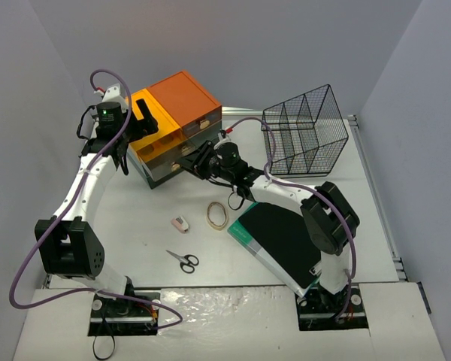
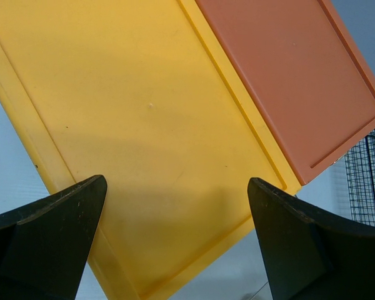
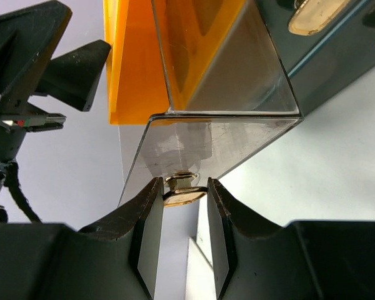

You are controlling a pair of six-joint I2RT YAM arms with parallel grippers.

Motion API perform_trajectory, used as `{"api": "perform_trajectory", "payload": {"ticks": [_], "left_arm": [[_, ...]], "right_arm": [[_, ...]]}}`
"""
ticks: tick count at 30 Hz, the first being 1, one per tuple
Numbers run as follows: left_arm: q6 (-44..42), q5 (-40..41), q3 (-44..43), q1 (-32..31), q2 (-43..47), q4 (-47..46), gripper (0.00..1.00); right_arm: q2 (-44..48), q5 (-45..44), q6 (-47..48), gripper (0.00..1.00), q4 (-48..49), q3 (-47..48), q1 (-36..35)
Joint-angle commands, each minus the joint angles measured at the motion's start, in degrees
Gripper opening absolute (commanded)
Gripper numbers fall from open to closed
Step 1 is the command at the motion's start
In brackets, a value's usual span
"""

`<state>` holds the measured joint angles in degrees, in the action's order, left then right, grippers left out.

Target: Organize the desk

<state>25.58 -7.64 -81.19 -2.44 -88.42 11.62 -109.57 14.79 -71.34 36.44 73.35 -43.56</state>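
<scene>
The white desk carries a drawer chest with a yellow and an orange top. My left gripper hovers open and empty over the yellow lid; its jaws stand wide apart in the left wrist view. My right gripper is at the chest's front. In the right wrist view it is shut on the gold knob of a clear drawer, which sticks out a little from the dark chest body.
A black wire basket stands at the back right. On the desk lie scissors, a small pink-white eraser, a tan ring and a black notebook under my right arm.
</scene>
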Motion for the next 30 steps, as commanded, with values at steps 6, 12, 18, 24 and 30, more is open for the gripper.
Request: {"api": "perform_trajectory", "payload": {"ticks": [6,12,18,24,30], "left_arm": [[0.61,3.07,2.47,2.17,-1.90,13.17,0.97],[0.52,3.24,2.88,2.17,-1.67,13.23,0.97],[0.61,3.16,2.54,2.17,-1.84,13.18,0.97],[0.61,3.16,2.52,2.17,-1.93,13.25,0.97],[0.61,3.20,2.61,2.17,-1.93,13.08,0.97]], "right_arm": [[5.22,-2.26,5.80,0.00,-10.58,-3.16,-2.83],[6.27,-4.95,8.41,0.03,-15.05,-1.87,-3.99],[8.49,-8.29,11.35,0.17,-19.39,-1.10,-4.78],[10.23,-9.67,13.38,0.44,-21.21,-0.94,-5.13],[12.19,-12.33,19.88,0.76,-20.66,-0.36,-5.97]]}}
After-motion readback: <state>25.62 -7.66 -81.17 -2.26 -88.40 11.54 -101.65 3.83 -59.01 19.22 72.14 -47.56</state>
